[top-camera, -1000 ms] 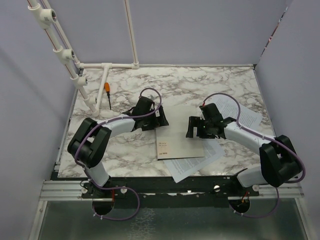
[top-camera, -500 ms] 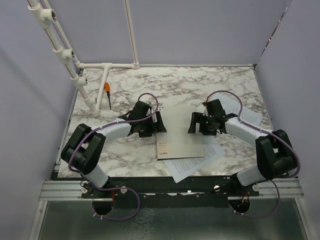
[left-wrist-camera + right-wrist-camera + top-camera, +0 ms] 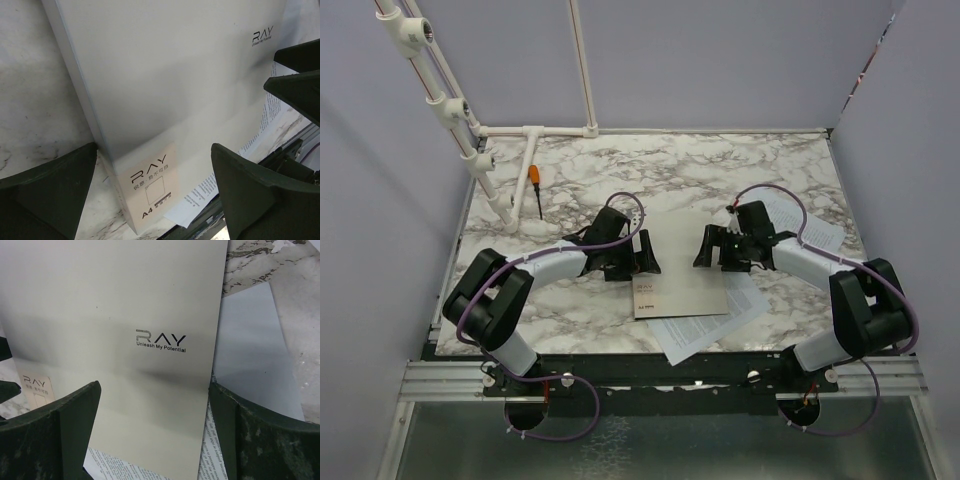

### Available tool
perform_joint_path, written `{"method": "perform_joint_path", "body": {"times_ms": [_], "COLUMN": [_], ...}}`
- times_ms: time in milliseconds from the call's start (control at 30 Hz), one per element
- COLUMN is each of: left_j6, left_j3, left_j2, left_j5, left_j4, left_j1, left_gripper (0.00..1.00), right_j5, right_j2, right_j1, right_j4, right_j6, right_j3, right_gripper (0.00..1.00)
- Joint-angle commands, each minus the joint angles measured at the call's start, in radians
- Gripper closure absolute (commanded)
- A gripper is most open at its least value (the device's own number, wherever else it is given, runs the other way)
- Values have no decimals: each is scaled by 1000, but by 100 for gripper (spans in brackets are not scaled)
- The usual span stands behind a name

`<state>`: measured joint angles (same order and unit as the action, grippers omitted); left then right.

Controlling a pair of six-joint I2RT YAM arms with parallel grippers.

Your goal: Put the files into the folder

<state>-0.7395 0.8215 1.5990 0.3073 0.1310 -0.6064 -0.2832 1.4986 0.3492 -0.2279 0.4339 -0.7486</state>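
Grey-beige folder (image 3: pixel 680 262) lies closed on the marble surface (image 3: pixel 720 175), atop printed files (image 3: pixel 700 330); more sheets sit near the right arm. Left fingers (image 3: pixel 50 195) and right fingers (image 3: pixel 55 435) gape empty over its opposite edges.

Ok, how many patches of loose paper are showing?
2: near patch poking from under the folder's near-right corner, far patch beyond the right arm. More may hide under the folder.

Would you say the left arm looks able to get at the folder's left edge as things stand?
Probably yes: the left gripper is open right at the closed folder's left edge, nothing lies between them, and the files stick out on its other sides.
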Motion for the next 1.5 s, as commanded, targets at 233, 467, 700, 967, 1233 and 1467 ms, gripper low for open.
{"method": "perform_joint_path", "body": {"times_ms": [233, 467, 700, 967, 1233, 1467], "left_j6": [-3, -3, 0, 5, 5, -3], "left_j3": [-54, -46, -39, -33, -39, -48], "left_j2": [53, 58, 69, 87, 97, 87], "left_j5": [-19, -18, -16, -21, -33, -46], "left_j4": [110, 111, 111, 109, 109, 109], "left_j1": [-16, -16, -17, -22, -27, -27], "left_gripper": [1, 1, 1, 1, 1, 1], "right_j5": [90, 120, 41, -92, -164, -201], "right_j2": [-8, -17, -16, -67, -156, -218], "right_j1": [-12, -11, -12, -12, -12, -12], "right_j4": [-14, -17, 25, 115, 141, 145], "right_j6": [7, 17, 42, 80, 108, 130], "right_j3": [54, 69, 90, 123, 120, 106], "right_gripper": [6, 6, 7, 8, 9, 9]}}
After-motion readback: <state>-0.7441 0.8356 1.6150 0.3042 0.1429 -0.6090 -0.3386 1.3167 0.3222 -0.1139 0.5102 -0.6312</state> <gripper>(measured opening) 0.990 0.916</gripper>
